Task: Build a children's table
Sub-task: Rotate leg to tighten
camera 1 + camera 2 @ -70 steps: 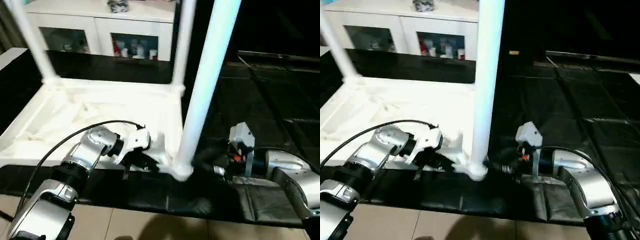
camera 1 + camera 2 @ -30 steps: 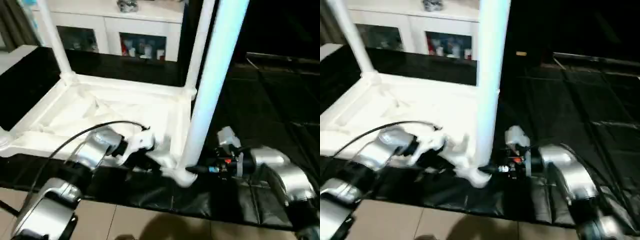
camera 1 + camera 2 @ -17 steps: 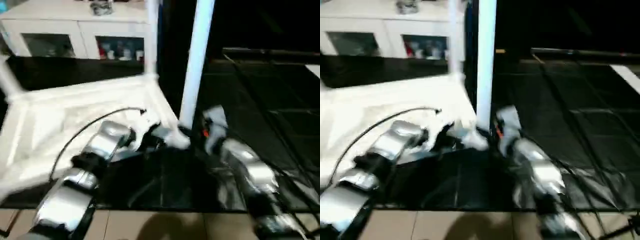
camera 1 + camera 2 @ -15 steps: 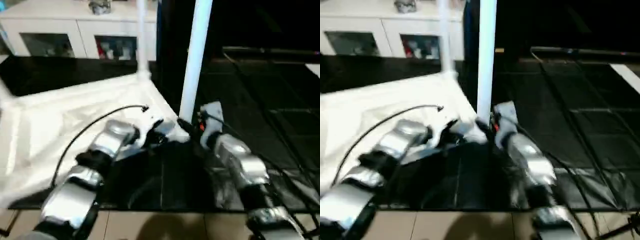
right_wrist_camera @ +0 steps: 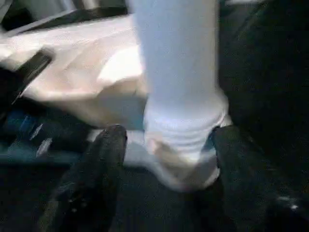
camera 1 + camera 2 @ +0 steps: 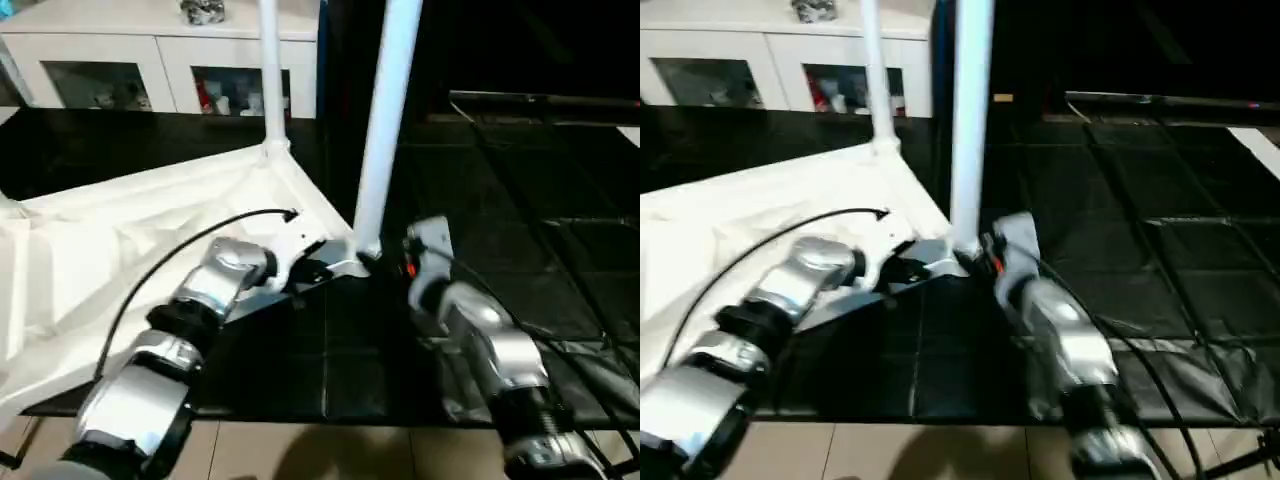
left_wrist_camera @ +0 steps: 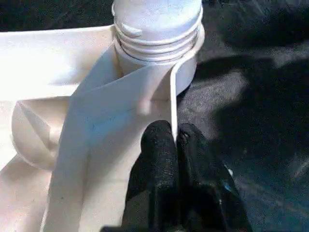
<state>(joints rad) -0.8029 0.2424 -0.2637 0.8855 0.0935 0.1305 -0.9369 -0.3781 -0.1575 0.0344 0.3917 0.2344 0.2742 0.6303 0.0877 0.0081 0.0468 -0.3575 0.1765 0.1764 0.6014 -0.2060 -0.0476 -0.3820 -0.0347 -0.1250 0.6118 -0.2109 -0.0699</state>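
step in hand: looked like leg fitting. The table top (image 6: 120, 250) lay upside down, ribbed side up, and the near leg (image 6: 385, 110) stood upright in its corner socket (image 7: 159, 58).
left gripper: the left gripper (image 7: 176, 145) had its black fingers pressed together on the thin white rim (image 7: 172, 96) right beside that socket, so I'd say it was steadying the top.
right gripper: the right gripper (image 5: 166, 140) had its fingers (image 5: 108, 145) spread on either side of the leg's base, not squeezing as far as I could tell.
other legs: a second leg (image 6: 270, 75) stood at the far corner.
next move: my guess, close on the base again and twist or press it home, since thread rings still showed above the socket.
surface: black quilted mat (image 6: 480, 170) over a tiled floor (image 6: 300, 450), with part of the top hanging off the mat's near edge.
room: white cabinet (image 6: 150, 60) with glass doors at the back, small stuff on its shelves, too small to make out.
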